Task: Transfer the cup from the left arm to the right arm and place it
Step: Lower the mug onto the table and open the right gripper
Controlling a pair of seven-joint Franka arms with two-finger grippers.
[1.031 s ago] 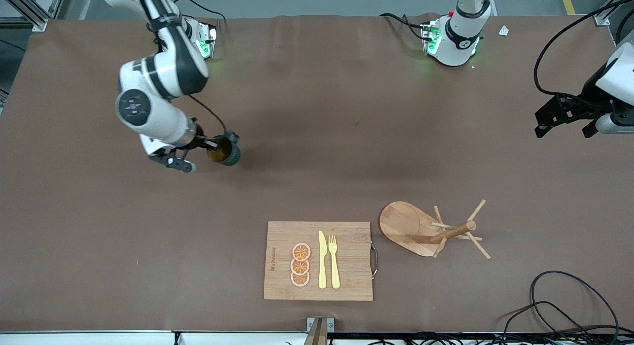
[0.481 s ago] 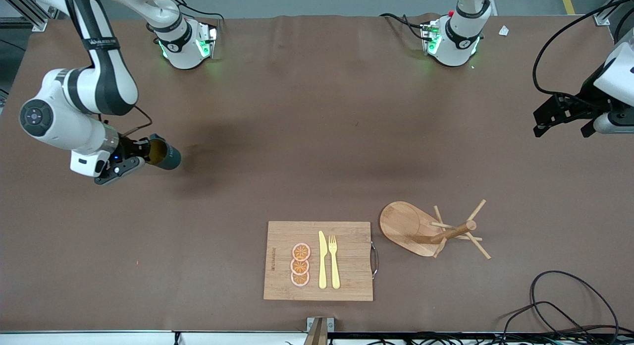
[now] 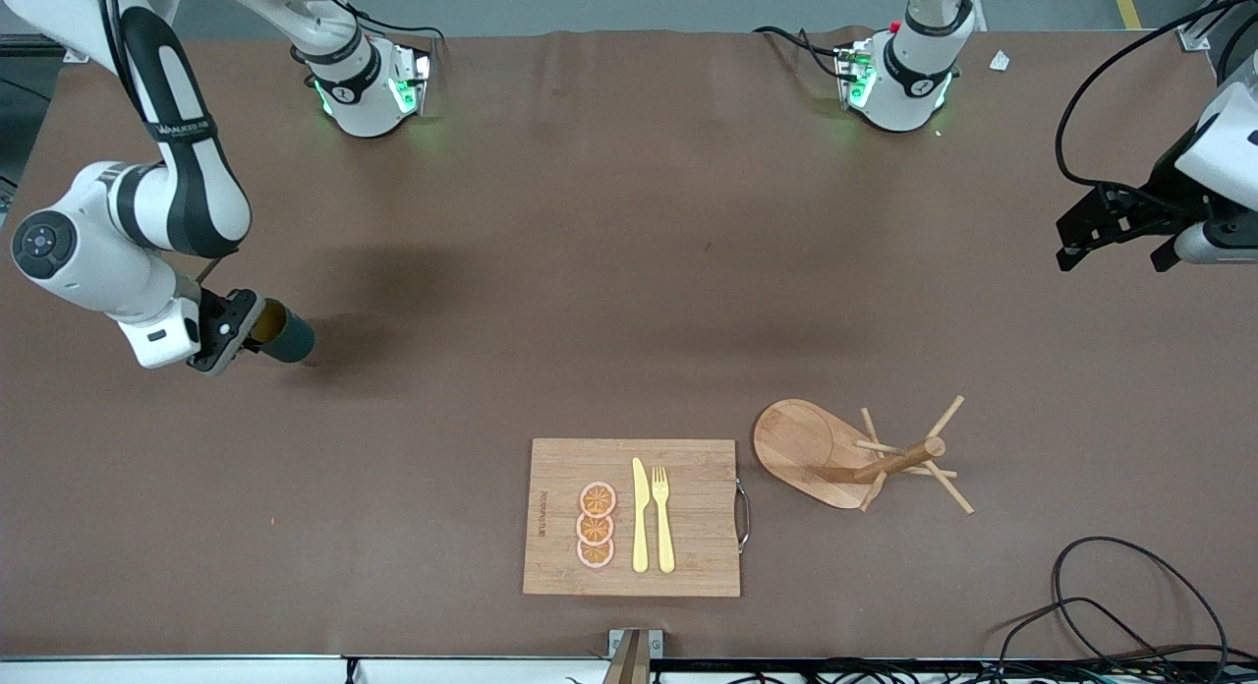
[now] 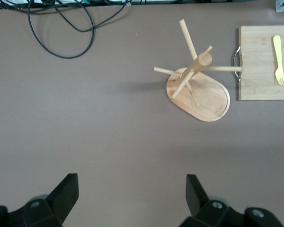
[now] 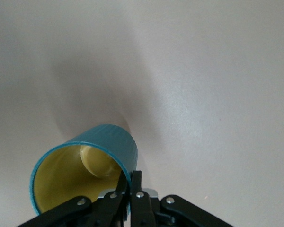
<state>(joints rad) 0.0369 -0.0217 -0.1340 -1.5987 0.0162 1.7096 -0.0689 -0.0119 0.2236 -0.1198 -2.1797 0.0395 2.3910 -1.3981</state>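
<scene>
Front view: the right gripper [image 3: 251, 332] hangs over the worktop [image 3: 629, 271] toward the right arm's end, its jaws pinching the wall of the cup [image 3: 280, 336]. The cup is tilted, its mouth turned toward the gripper and its dark teal base pointing away from it, low over the brown surface. The left gripper [image 3: 1115, 242] waits over the worktop's edge at the left arm's end, jaws spread with nothing between them. A wooden cutting board [image 3: 688, 556] lies near the front camera, carrying three orange slices [image 3: 596, 525], a yellow knife [image 3: 640, 515] and a yellow fork [image 3: 662, 518]. Just beside the board, toward the left arm's end, stands a wooden peg stand [image 3: 865, 454] on an oval base.

Left wrist view: the left gripper's [image 4: 132, 196] jaws stand wide apart over bare worktop. The peg stand [image 4: 197, 80], one end of the board [image 4: 260, 71] and a black cable [image 4: 61, 33] show farther off.

Right wrist view: the right gripper [image 5: 130, 189] clamps the rim of the cup [image 5: 85, 172], one jaw against the tan-yellow inside, the other on the ribbed teal outside. Whether the cup touches the surface cannot be told.
</scene>
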